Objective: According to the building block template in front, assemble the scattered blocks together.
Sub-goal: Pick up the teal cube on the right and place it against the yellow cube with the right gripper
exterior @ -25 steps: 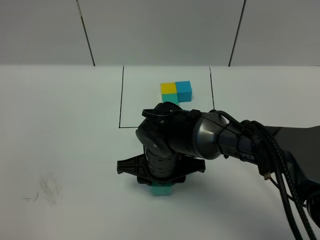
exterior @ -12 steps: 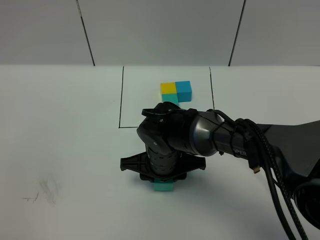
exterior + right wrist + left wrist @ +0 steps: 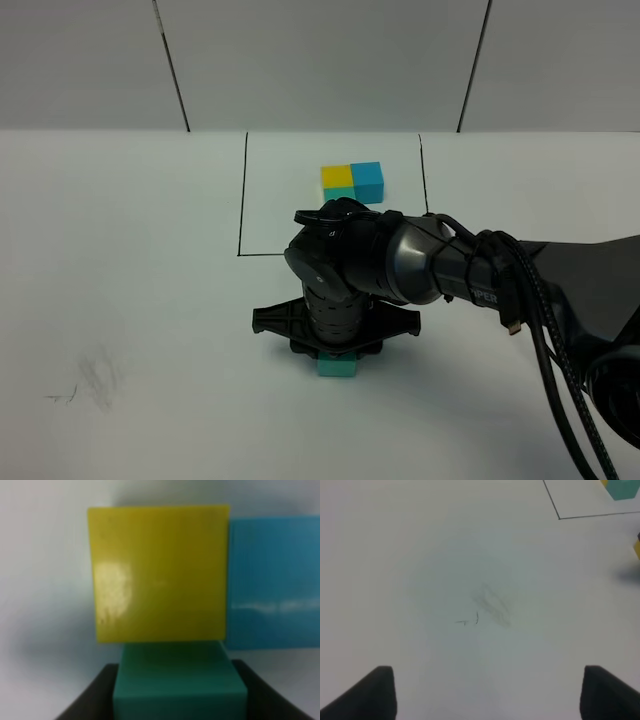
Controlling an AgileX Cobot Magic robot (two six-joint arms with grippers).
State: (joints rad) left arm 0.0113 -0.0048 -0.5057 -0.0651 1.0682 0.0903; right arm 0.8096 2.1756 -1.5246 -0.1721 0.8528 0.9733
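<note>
The building block template [image 3: 352,182], a yellow, blue and teal-green trio, lies inside the thin black frame [image 3: 241,200] at the back; my right arm hides part of its teal cube. My right gripper [image 3: 337,360] points straight down in the middle of the table and is shut on the loose teal-green cube [image 3: 337,367]. In the right wrist view that teal-green cube [image 3: 180,685] sits between the dark fingers [image 3: 95,695], edge to edge with the loose yellow cube [image 3: 159,572]; the loose blue cube [image 3: 275,580] lies against the yellow one's side. My left gripper [image 3: 487,695] is open over bare table.
A grey pencil smudge [image 3: 95,375] marks the white table at the front left, also in the left wrist view [image 3: 492,602]. The frame's corner [image 3: 559,517] and the template's teal cube [image 3: 622,489] show at that view's edge.
My right arm has shifted to the right and slightly toward the back, carrying the teal-green cube with it. The left gripper shows no change.
</note>
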